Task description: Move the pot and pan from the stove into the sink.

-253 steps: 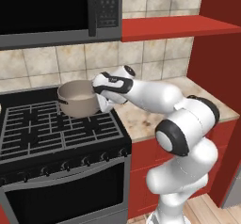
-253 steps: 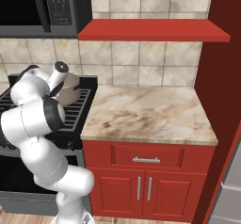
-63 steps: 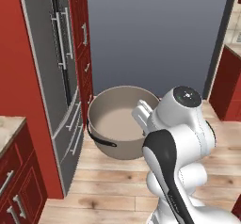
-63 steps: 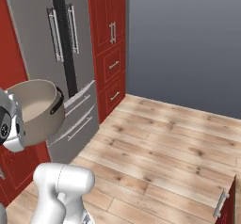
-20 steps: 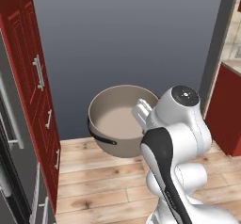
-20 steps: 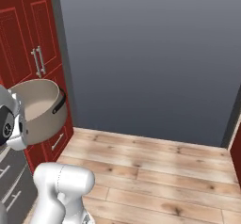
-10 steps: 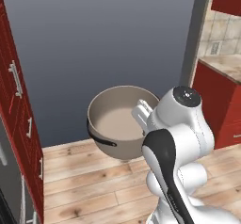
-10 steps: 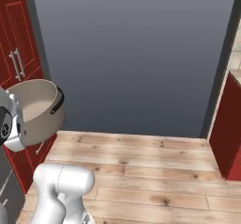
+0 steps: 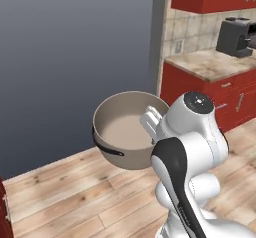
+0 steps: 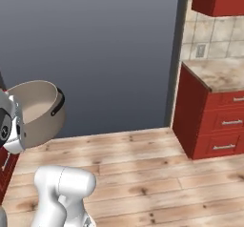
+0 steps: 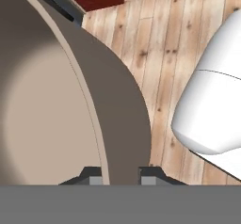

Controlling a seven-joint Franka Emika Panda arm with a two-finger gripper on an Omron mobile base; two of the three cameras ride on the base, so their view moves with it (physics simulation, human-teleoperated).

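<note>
The beige pot hangs in the air above the wood floor, tilted toward the camera, with a dark side handle on its left. My gripper is shut on the pot's right rim. From the right base camera the pot sits at the far left edge, held beside the arm. In the hand view the pot wall runs up between my two fingertips, which pinch it from both sides. The pan, the stove and the sink are out of view.
A grey wall stands straight ahead. To the right are red base cabinets under a marble counter with a dark coffee machine. Wood floor lies open in front.
The whole scene has slid left as the base turns: the red door has mostly left the picture and the counter with cabinets has come in at right. The pot stays gripped as before.
</note>
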